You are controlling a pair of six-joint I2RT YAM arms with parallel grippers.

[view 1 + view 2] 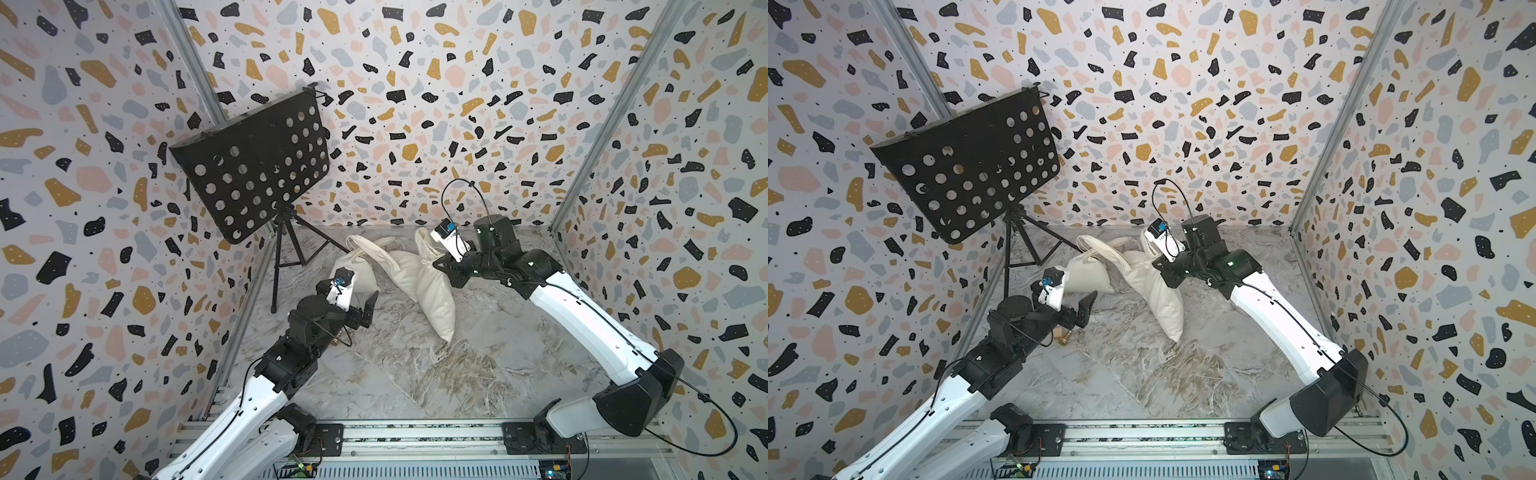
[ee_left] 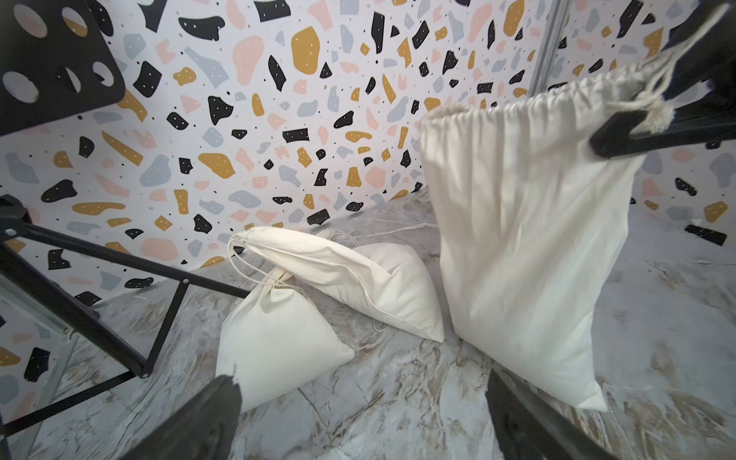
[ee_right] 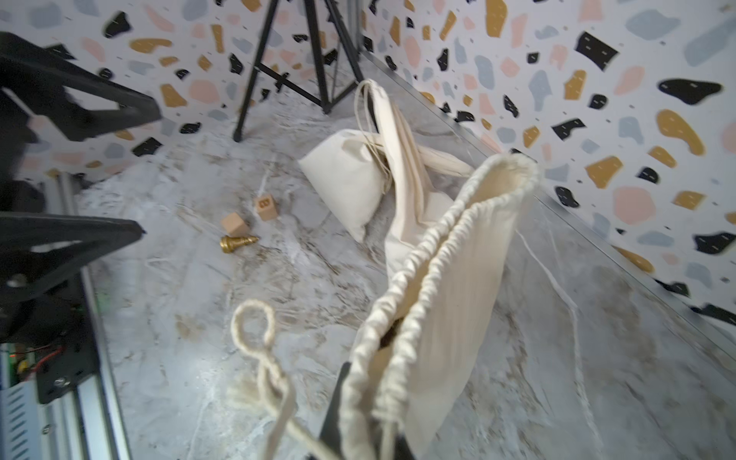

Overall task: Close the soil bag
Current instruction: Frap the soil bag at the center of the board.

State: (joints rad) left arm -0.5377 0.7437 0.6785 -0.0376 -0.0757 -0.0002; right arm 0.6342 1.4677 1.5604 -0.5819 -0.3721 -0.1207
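Marble tabletop (image 1: 415, 374): right gripper (image 1: 441, 266) clamped on soil bag (image 1: 434, 295) drawstring (image 3: 266, 368); mouth part-open, dark soil (image 3: 387, 338) inside. Left gripper (image 1: 368, 309) jaws wide, empty.

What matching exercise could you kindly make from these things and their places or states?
1 soil bag
2 left gripper
3 gold-coloured piece
4 music stand

a on its side beside two wooden blocks
b held at its top by the right gripper
c standing in the far left corner
d fingers open, holding nothing

Pairs: 1-b, 2-d, 3-a, 4-c
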